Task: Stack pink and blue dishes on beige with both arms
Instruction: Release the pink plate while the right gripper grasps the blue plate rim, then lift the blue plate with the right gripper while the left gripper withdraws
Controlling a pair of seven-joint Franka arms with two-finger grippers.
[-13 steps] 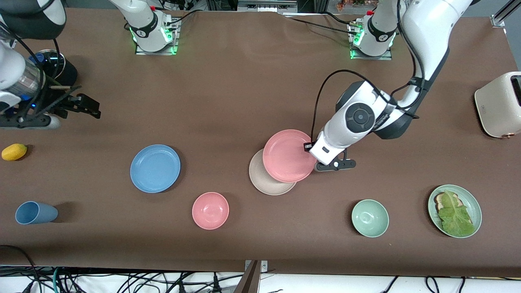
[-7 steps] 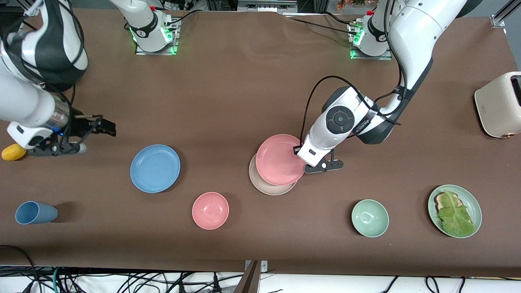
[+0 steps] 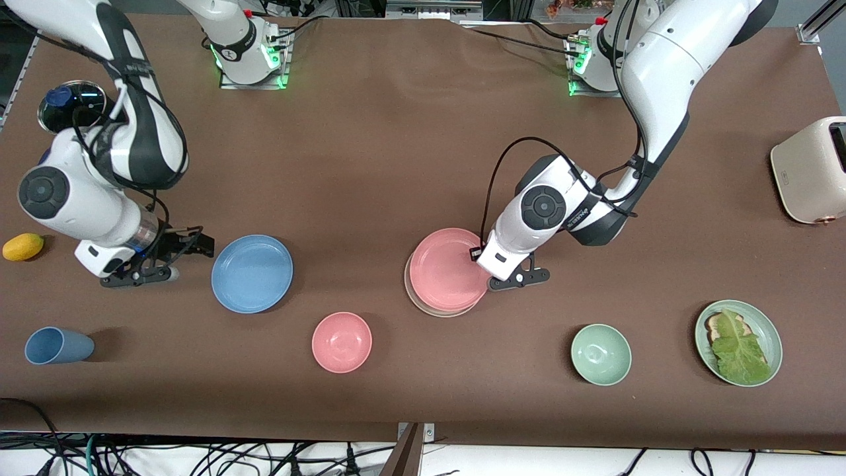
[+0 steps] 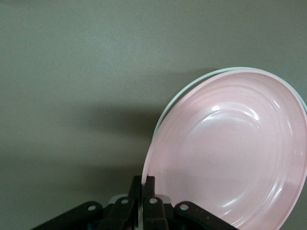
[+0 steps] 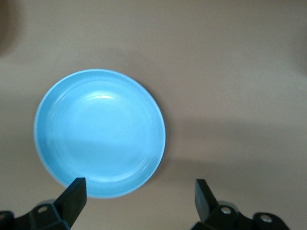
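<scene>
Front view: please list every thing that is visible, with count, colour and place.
Pink plate: 1, salmon pink, on the beige plate, held by the left hand.
Beige plate: 1, cream, under the pink plate.
Blue plate: 1, sky blue, toward the right arm's end.
Pink bowl: 1, nearer the camera than both plates.
Green bowl: 1, mint.
Green plate: 1, with lettuce.
Blue cup: 1, lying down.
Lemon: 1, yellow.
Toaster: 1, cream.
Left hand: shut on pink plate's rim.
Right hand: open, beside blue plate.

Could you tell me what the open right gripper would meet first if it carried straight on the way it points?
Most likely the blue plate: the right gripper points at its near rim, though height is unclear.
</scene>
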